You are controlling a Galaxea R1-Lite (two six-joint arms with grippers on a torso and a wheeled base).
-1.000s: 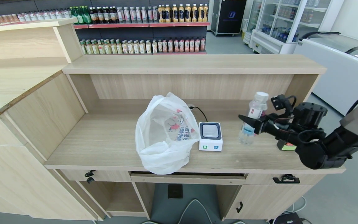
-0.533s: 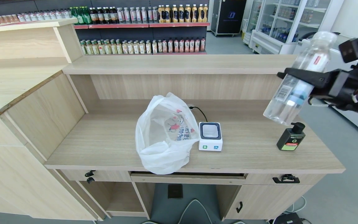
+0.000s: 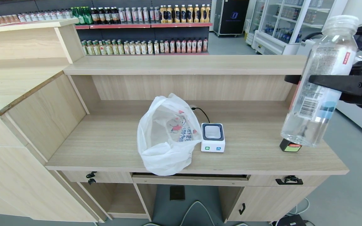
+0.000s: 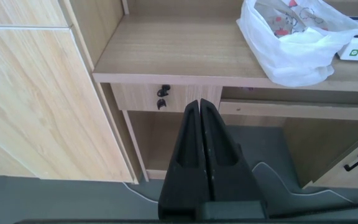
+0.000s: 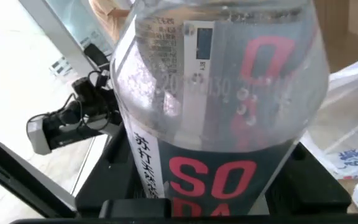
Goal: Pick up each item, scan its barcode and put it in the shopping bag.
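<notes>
A: What's on the left?
B: The left end effector (image 4: 200, 109) is out in front of the worktop (image 3: 105, 144), its 2 fingers pressed together on nothing.
A: And on the worktop?
B: The white shopping bag (image 3: 167, 135) stands open, with the scanner (image 3: 212, 137) just beside it on its right.
A: The bottle?
B: The clear water bottle (image 3: 320, 84) is in the air over the worktop's right end, tilted, cap up and barcode showing, clamped by the right end effector (image 3: 313, 81). Its base partly hides 1 dark pump bottle (image 3: 290, 147).
</notes>
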